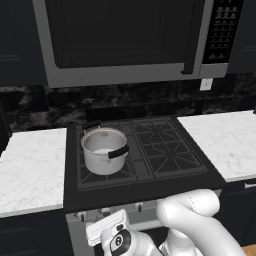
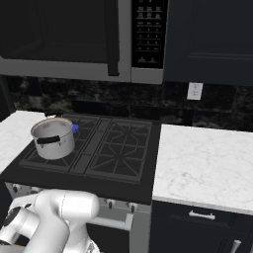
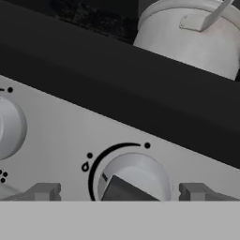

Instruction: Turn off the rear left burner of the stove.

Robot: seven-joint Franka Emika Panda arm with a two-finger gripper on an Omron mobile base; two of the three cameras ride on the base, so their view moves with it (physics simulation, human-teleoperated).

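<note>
The hand (image 3: 121, 191), fingertips spread either side of a knob (image 3: 133, 178) on the stove (image 1: 145, 187) front, grips nothing; turning it is still left, I judge

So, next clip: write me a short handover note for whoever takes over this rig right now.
Gripper: low at the stove front, fingertips either side of a knob, not visibly clamped; open.
Steel pot sits on the left grates; a blue flame shows behind it at the rear left burner.
Done: approach to the knob row.
Left: confirm this knob serves that burner, close on it, turn it to off, check the flame is gone.
</note>
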